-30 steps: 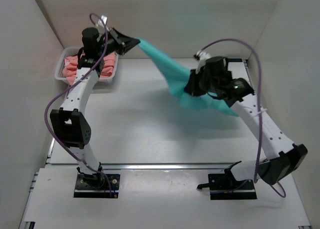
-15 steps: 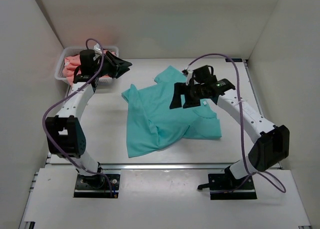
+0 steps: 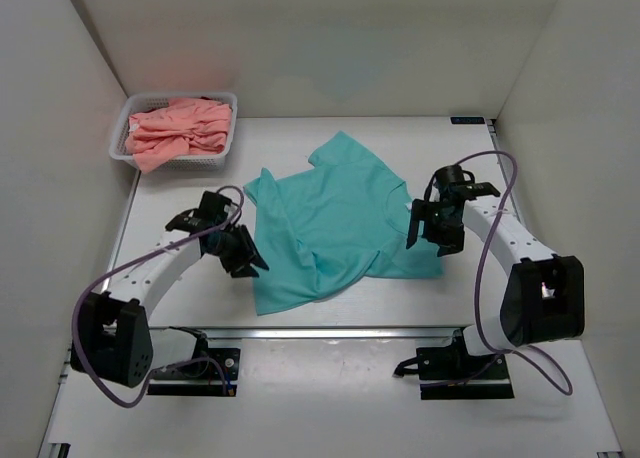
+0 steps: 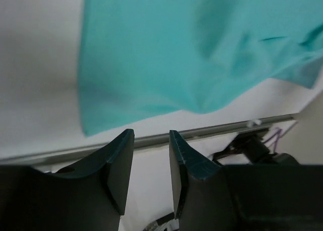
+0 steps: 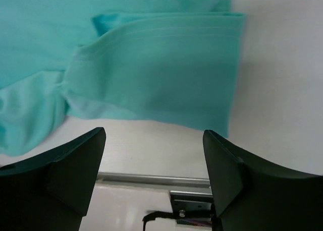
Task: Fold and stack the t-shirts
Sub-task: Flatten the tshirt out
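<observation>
The teal t-shirt [image 3: 335, 223] lies in the middle of the bench [image 3: 180, 193], spread out but rumpled: its near hem is creased and turned on itself, and the right wrist view shows the sleeve [image 5: 166, 69] on that side doubled over the body. The left hand [image 3: 258, 266] hovers just beside the shirt's near-left edge, released, its jaws a little apart with nothing between them. The right hand [image 3: 413, 228] sits at the shirt's right edge by the sleeve, released too, jaws wide and empty. The step in hand looks like flattening the shirt before any fold. To do it well, each hand should come down low and pinch a true outer edge, the left on the near hem corner and the right on the doubled sleeve, taking one layer only so the cloth beneath is not dragged along. Then draw the two apart gently, close to the bench, until the creases run out, since a fold made over wrinkles will likely stack badly. By count there is one teal shirt, one white basket [image 3: 222, 103] at the far left corner, and in it a heap of salmon-pink t-shirts [image 3: 175, 128] too tangled to number
</observation>
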Robot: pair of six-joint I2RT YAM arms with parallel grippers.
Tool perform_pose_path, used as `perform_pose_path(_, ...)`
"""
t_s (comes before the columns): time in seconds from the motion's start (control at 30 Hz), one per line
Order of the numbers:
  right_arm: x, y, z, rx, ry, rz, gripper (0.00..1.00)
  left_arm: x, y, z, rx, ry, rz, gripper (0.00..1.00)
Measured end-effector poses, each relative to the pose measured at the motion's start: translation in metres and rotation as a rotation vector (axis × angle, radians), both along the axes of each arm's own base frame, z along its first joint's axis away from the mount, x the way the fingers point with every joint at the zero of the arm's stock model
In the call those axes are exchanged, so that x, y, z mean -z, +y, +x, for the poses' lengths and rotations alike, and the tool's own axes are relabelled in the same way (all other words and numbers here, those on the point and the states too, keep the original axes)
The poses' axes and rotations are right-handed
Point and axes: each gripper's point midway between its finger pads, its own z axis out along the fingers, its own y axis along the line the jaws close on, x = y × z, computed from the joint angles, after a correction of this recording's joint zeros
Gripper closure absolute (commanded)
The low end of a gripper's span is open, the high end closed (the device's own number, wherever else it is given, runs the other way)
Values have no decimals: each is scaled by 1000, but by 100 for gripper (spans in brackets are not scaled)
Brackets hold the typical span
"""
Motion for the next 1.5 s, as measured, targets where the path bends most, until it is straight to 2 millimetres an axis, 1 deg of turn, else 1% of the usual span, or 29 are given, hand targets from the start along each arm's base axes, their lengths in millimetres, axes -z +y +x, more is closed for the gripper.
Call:
perform_pose_path(0.1,9,-18,1,58,2,-29,23,26,11,-43,-8,108,53,57)
perform_pose_path(0.2,16,-34,6,114,-9,-46,23,38,15,-73,-17,158,67,58)
perform_pose_path(0.3,24,-45,12,150,-13,-60,25,48,19,-89,-44,192,77,58)
perform_pose_path(0.37,30,-47,18,151,-15,-67,25,54,21,-95,-63,213,84,58)
perform_pose_path(0.4,33,-47,20,151,-14,-69,26,57,21,-98,-67,221,88,58)
perform_pose_path(0.47,40,-47,24,149,-10,-72,28,60,18,-99,-63,221,97,58)
perform_pose_path(0.6,48,-49,29,147,-7,-80,30,66,14,-95,-63,209,122,58)
perform_pose_path(0.7,52,-50,32,144,-8,-88,30,76,17,-92,-75,227,168,59)
perform_pose_path(0.83,54,-51,34,138,-10,-95,30,90,20,-94,-53,273,239,58)
perform_pose_path(0.93,54,-52,35,135,-16,-96,30,91,13,-93,-37,278,239,59)
perform_pose_path(0.97,54,-52,35,134,-19,-96,30,91,12,-91,-37,274,236,65)
perform_pose_path(1.0,55,-52,35,134,-21,-96,31,91,10,-90,-39,272,234,85)
perform_pose_path(1.03,56,-52,34,134,-19,-97,34,92,9,-89,-42,275,235,96)
perform_pose_path(1.07,57,-52,33,132,-18,-98,38,93,7,-88,-39,279,235,100)
perform_pose_path(1.17,59,-52,30,130,-11,-99,40,93,3,-84,-21,280,233,100)
perform_pose_path(1.3,59,-55,31,132,-18,-100,40,91,3,-82,-7,266,236,100)
perform_pose_path(1.33,59,-56,32,134,-23,-99,54,91,5,-80,-7,255,241,100)
perform_pose_path(1.37,59,-56,34,127,-29,-100,65,90,7,-78,-13,243,247,100)
perform_pose_path(1.4,59,-56,35,118,-34,-98,88,89,10,-76,-17,231,252,100)
perform_pose_path(1.43,60,-55,37,114,-37,-93,99,88,11,-75,-21,223,253,100)
perform_pose_path(1.5,62,-53,39,106,-26,-84,100,87,15,-74,-23,214,259,100)
